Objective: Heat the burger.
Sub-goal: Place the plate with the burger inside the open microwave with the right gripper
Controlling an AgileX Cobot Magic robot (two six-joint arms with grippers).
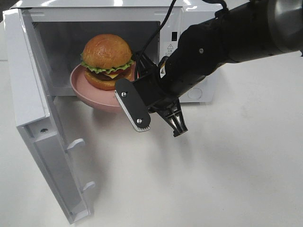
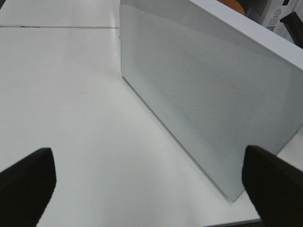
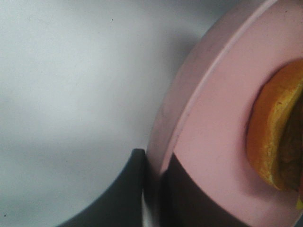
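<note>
At the mouth of the open microwave (image 1: 94, 13), I see the burger (image 1: 106, 56) sitting on the pink plate (image 1: 87, 90), partly inside the cavity. My right jaws clench the plate's rim. My left jaws hang spread wide above the table (image 2: 71, 118), beside the door (image 2: 199, 94).

Plain white surface (image 1: 227, 179), white microwave (image 1: 109, 12) standing directly on it at the back left, its door (image 1: 33, 118) swung open, hanging just above the surface
</note>
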